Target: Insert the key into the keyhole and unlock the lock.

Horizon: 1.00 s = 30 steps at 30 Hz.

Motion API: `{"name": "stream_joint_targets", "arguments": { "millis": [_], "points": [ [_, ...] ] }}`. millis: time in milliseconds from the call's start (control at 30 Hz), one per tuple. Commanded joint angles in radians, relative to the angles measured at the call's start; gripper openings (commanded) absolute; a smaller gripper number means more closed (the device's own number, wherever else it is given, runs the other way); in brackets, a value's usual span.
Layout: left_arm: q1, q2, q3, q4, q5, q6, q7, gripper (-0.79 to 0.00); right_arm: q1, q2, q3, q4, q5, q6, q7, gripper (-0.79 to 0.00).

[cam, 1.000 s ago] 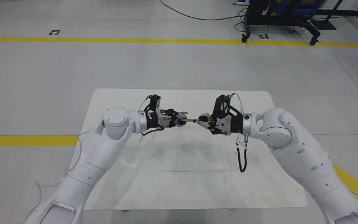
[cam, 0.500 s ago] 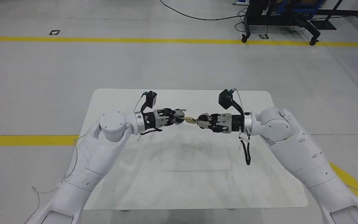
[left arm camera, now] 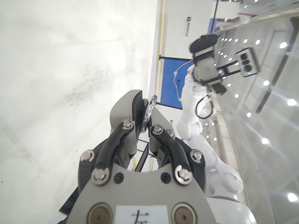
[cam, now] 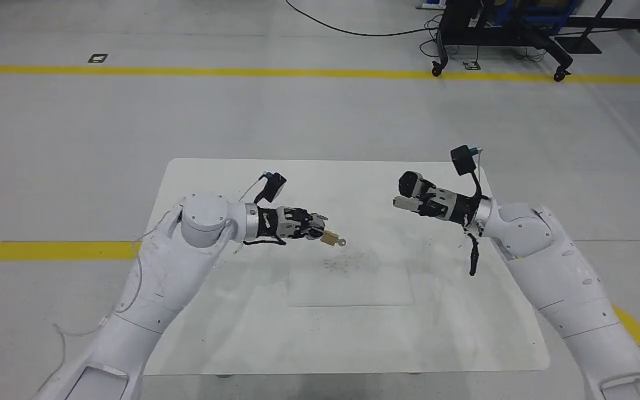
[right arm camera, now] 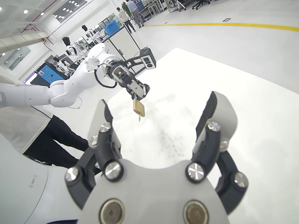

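Big pale floor with a yellow line running past the desk's far edge. The white desk had faint scuff marks near its middle. The left gripper hung over the desk's middle, fingers pinching the shackle of the brass lock. The lock dangled below them, off the desk, with the key poking out of its underside. The right gripper sat over the desk's far right part, fingers spread wide. Both were well inside the desk's edges.

The left gripper hides most of the lock in its wrist view. From above, the key is indistinct.
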Motion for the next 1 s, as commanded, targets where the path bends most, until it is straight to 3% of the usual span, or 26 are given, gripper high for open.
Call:
{"name": "stream_joint_targets", "arguments": {
  "millis": [0, 267, 500, 533, 567, 600, 633, 667, 967],
  "points": [
    [-0.013, -0.002, 0.033, 0.017, 0.051, 0.008, -0.021, -0.785, 0.000, 0.000, 0.000, 0.000, 0.000, 0.000, 0.000, 0.000],
    [-0.058, -0.032, 0.153, 0.097, 0.129, -0.002, -0.018, -0.785, 0.000, 0.000, 0.000, 0.000, 0.000, 0.000, 0.000, 0.000],
    [-0.077, -0.051, 0.189, 0.141, 0.169, -0.023, 0.069, -0.785, 0.000, 0.000, 0.000, 0.000, 0.000, 0.000, 0.000, 0.000],
    [-0.077, -0.052, 0.192, 0.146, 0.173, -0.021, 0.074, -0.566, 0.000, 0.000, 0.000, 0.000, 0.000, 0.000, 0.000, 0.000],
    [-0.078, -0.053, 0.193, 0.150, 0.169, -0.018, 0.071, -0.474, 0.000, 0.000, 0.000, 0.000, 0.000, 0.000, 0.000, 0.000],
    [-0.078, -0.055, 0.192, 0.154, 0.162, -0.016, 0.072, -0.320, 0.000, 0.000, 0.000, 0.000, 0.000, 0.000, 0.000, 0.000],
    [-0.078, -0.056, 0.191, 0.158, 0.159, -0.015, 0.074, -0.095, 0.000, 0.000, 0.000, 0.000, 0.000, 0.000, 0.000, 0.000],
    [-0.076, -0.056, 0.188, 0.162, 0.149, -0.011, 0.076, 0.000, 0.000, 0.000, 0.000, 0.000, 0.000, 0.000, 0.000, 0.000],
    [-0.052, -0.044, 0.150, 0.138, 0.173, -0.024, 0.112, 0.000, 0.000, 0.000, 0.000, 0.000, 0.000, 0.000, 0.000, 0.000]
  ]
}}
